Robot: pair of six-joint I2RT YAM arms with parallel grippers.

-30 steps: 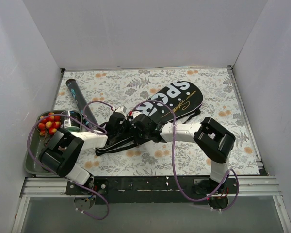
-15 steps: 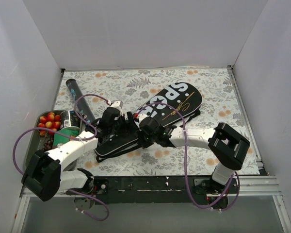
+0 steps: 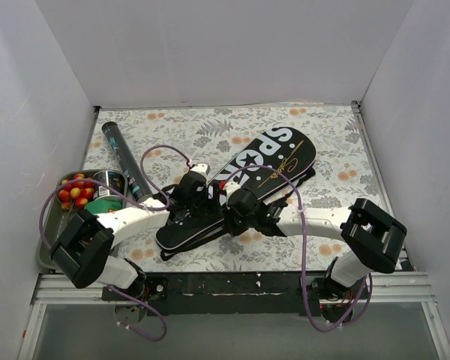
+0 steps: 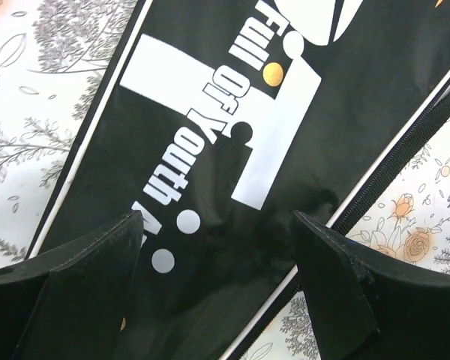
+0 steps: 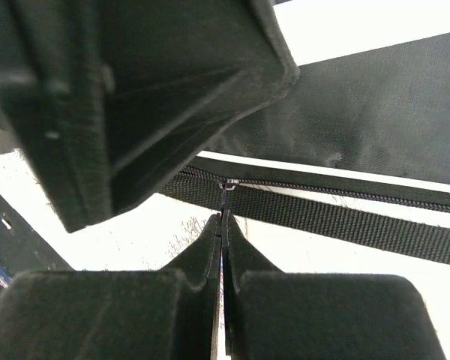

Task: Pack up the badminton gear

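The long black racket bag (image 3: 266, 161), lettered "SPORT" in white, lies slantwise across the flowered table. My left gripper (image 3: 193, 201) hovers open over its narrow end. In the left wrist view both fingers (image 4: 86, 281) stand wide apart above the bag's printed cloth (image 4: 210, 112), holding nothing. My right gripper (image 3: 238, 211) sits at the bag's near edge. Its fingertips (image 5: 223, 221) are shut on the thin zipper pull (image 5: 224, 196) hanging from the slider. The dark shuttle tube (image 3: 126, 160) lies to the left of the bag.
A metal tray (image 3: 51, 236) of red fruit and cans stands at the left edge, beside the left arm. The bag's webbing strap (image 5: 345, 225) runs along under the zipper line. White walls close in the table on three sides. Purple cables loop over both arms.
My left gripper has opened and let go of the bag. My right gripper has shifted right and nearer along the bag's edge, and it stays shut on the zipper pull.
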